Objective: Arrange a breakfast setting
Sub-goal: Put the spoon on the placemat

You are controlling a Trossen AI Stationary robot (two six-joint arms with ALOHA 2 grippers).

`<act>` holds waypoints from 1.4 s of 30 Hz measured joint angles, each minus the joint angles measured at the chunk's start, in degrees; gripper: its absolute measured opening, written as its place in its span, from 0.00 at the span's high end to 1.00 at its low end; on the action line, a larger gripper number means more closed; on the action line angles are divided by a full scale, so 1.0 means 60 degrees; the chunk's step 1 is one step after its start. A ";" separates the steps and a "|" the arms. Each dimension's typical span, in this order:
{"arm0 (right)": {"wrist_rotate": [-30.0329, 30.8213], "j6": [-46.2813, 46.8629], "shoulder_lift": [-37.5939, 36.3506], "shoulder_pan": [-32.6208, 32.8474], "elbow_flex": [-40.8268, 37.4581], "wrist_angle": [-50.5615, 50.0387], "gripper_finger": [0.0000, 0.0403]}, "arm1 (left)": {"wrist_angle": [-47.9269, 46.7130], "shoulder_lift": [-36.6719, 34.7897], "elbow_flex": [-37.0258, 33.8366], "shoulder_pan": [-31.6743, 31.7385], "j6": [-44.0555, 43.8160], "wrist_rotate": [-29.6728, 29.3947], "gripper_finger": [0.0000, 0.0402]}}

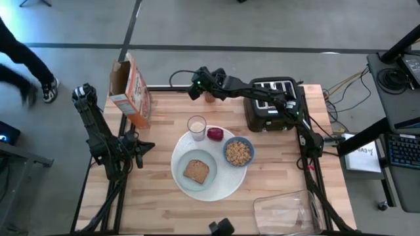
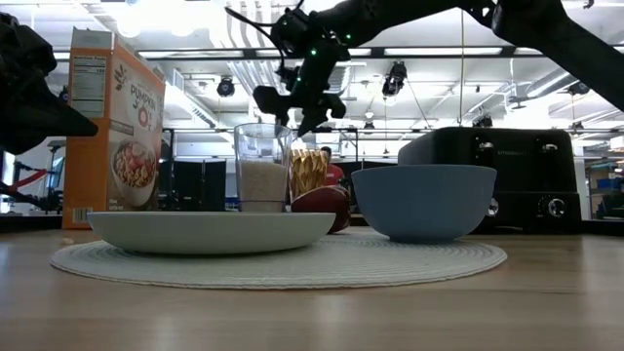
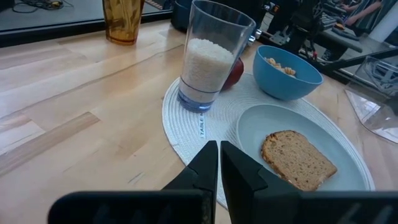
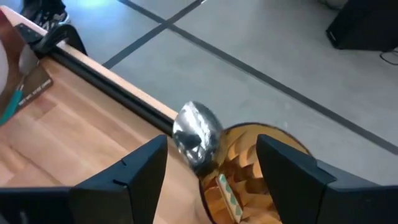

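Two arms stand at the tabletop (image 1: 164,196): the left gripper (image 1: 139,149) waits low near the left side, just beside the round woven placemat (image 1: 226,190), its jaws pressed together with nothing between them, as its wrist view shows (image 3: 219,163). The right gripper (image 1: 199,82) reaches across to the far edge of the tabletop and hangs over an amber cup (image 1: 210,96); in its wrist view the jaws (image 4: 211,165) are spread wide, and the bowl of a metal spoon (image 4: 197,134) stands up out of the amber cup (image 4: 249,168) between them, though whether either finger touches the spoon cannot be told. In the low view this gripper (image 2: 297,97) hovers above the amber cup (image 2: 310,171), behind the glass. On the placemat lies a pale plate (image 1: 187,160) carrying a slice of brown toast (image 1: 196,171). Beside the plate on the toaster's side sits a small blue bowl (image 1: 239,152) filled with cereal. At the far rim of the placemat stands a milk glass (image 1: 197,126) holding white contents, and a small red fruit (image 1: 214,134) rests between the glass and the bowl, near both. An orange-and-white cereal box (image 1: 131,88) stands upright and open at the far left of the tabletop, and a black toaster (image 1: 274,103) sits at the far right. A clear plastic container (image 1: 285,211) lies at the near right corner.
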 joint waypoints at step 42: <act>0.0371 -0.0226 0.0710 -0.0215 -0.0240 0.1029 0.56 | 0.0186 -0.0010 0.0001 -0.0001 0.0000 0.0003 1.00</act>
